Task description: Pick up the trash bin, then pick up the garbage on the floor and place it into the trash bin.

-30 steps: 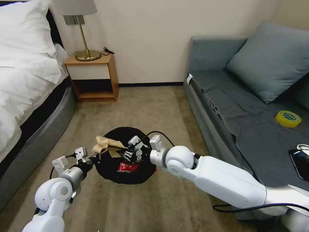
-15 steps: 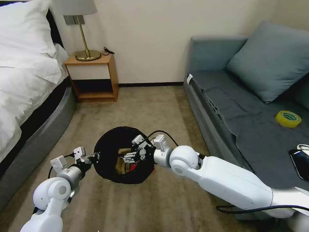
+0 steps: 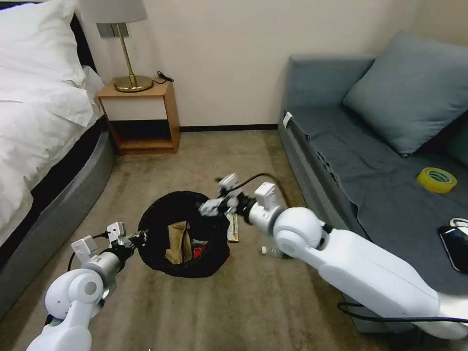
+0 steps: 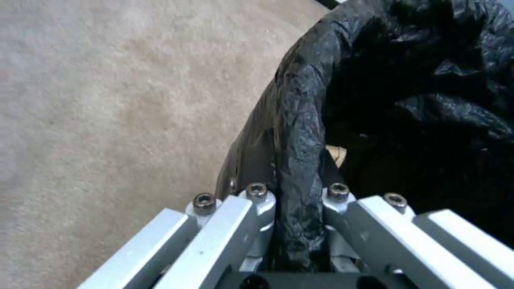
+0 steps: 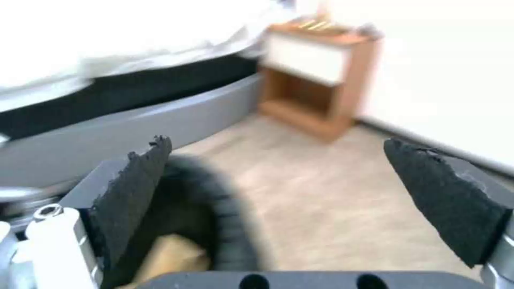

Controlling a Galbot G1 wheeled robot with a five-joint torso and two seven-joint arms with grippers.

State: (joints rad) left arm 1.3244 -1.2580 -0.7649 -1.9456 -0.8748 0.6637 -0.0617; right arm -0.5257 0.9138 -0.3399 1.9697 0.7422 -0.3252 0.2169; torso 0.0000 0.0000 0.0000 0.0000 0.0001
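The trash bin (image 3: 163,204), lined with a crinkly black bag, hangs low over the carpet. My left gripper (image 3: 139,239) is shut on its near-left rim; the left wrist view shows that gripper (image 4: 297,192) pinching the black bag of the bin (image 4: 302,116). Garbage lies inside: a crumpled brown paper bag (image 3: 178,242) and a red-white snack wrapper (image 3: 197,251). My right gripper (image 3: 215,205) hovers open and empty above the bin's far-right rim, and its pads (image 5: 140,188) stand wide apart. On the floor lie a gold-green bar wrapper (image 3: 233,227) and a clear bottle (image 3: 273,252).
A bed (image 3: 34,141) runs along the left and a wooden nightstand (image 3: 141,117) with a lamp stands at the wall. The grey sofa (image 3: 370,165) on the right carries a yellow tape roll (image 3: 436,179) and a black phone (image 3: 456,246). Open carpet lies between.
The right gripper carried the brown paper bag down into the bin, let it go, then rose and drew back to the right, open. The bar wrapper and bottle now show.
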